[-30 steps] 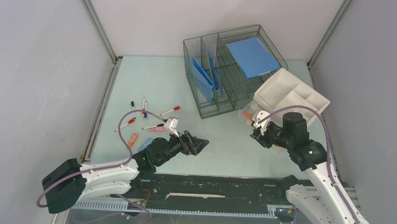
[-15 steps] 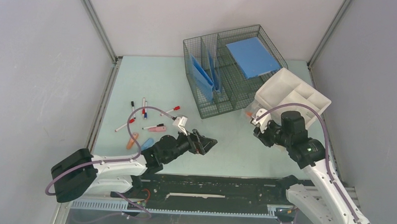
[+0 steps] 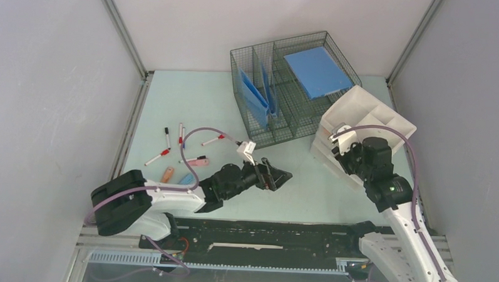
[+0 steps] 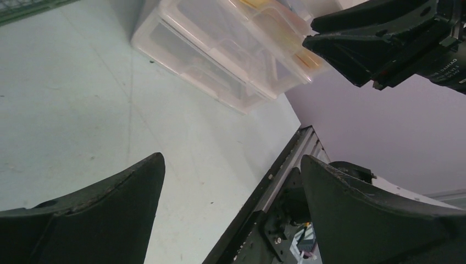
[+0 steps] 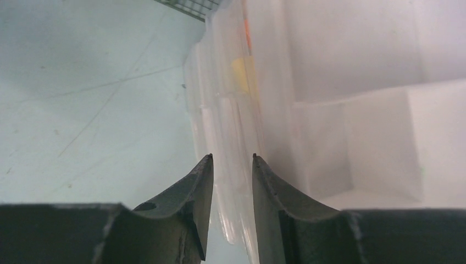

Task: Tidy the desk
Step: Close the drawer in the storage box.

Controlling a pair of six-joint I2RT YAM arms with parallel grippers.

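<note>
— Fingers of the left gripper (image 3: 279, 178) look spread from above, holding nothing, hovering in front of the wire basket (image 3: 297, 127). And the right?

— From above, the right gripper (image 3: 340, 155) sits at the basket's front-right corner, against the clear bin (image 3: 323, 141), which has the white divided tray (image 3: 370, 117) tipped on top. The wrist hides its fingers there. The desk (image 3: 192, 95), smooth pale mint, carries the basket at its back and runs out to the basket's left, where markers (image 3: 159, 156) lie loose.

— Left wrist view?

— Two blunt black fingers (image 4: 110, 220) stand wide apart with bare desk between them. Beyond is the bin, made of thin see-through plastic with rounded corners.

— Right wrist view?

— Curved dark fingers (image 5: 192, 203) are drawn close on either side of the bin's glossy wall, and I judge they pinch it. A yellow item (image 5: 240, 74) shows through the plastic. The tray is matt white with straight partitions.

— So which step?

— My guess is shifting the bin and tray to a tidy spot beside the basket. The next move calls for a slow pull or lift, since the thin wall may flex or slip and the tipped tray could slide off. The empty left gripper could steady the tray, then go to the markers.
</note>
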